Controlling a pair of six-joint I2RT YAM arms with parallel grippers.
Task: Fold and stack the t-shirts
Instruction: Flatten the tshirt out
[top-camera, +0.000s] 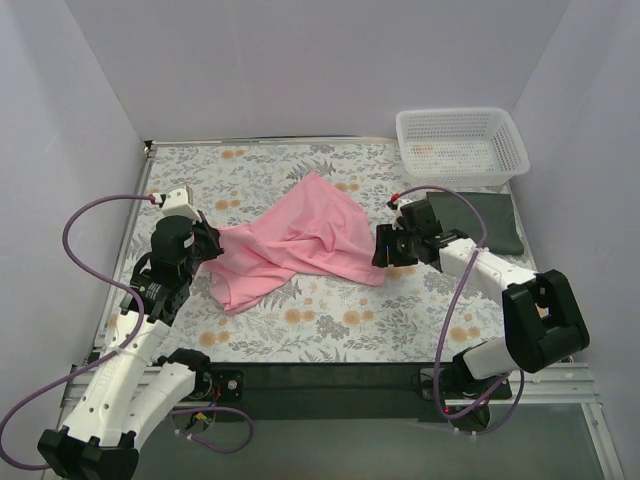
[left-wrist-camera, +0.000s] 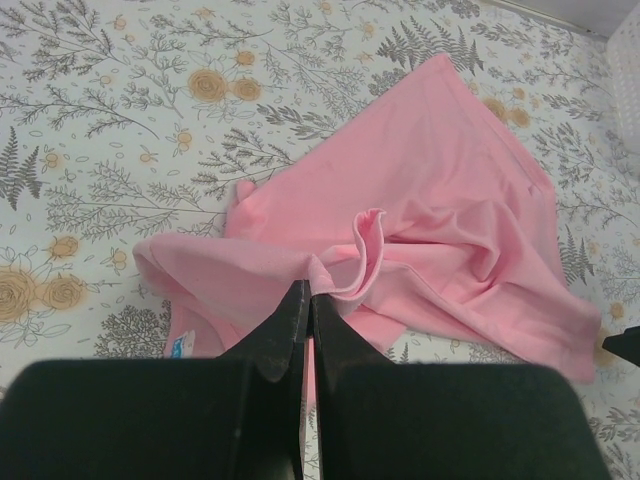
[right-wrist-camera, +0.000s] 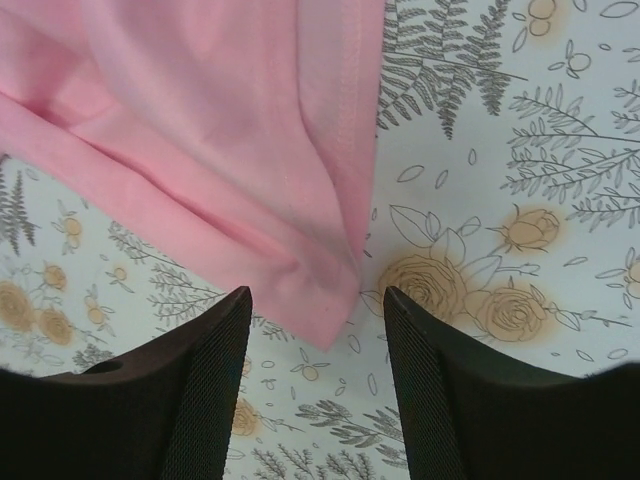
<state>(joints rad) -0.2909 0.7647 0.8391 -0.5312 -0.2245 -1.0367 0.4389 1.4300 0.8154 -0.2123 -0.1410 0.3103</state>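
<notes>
The light pink t-shirt (top-camera: 300, 240) lies crumpled in the middle of the floral cloth. It also shows in the left wrist view (left-wrist-camera: 450, 190) and the right wrist view (right-wrist-camera: 200, 130). My left gripper (top-camera: 213, 243) is shut on a fold at the shirt's left edge (left-wrist-camera: 308, 290). My right gripper (top-camera: 384, 258) is open just above the shirt's lower right corner (right-wrist-camera: 325, 318), which lies between its fingers without touching them. The dark green t-shirt (top-camera: 475, 220) lies as a flat folded rectangle at the right, behind the right arm.
A white mesh basket (top-camera: 460, 145) stands at the back right corner. The floral table cloth (top-camera: 330, 320) covers the table. White walls close in the left, back and right. Purple cables loop off both arms.
</notes>
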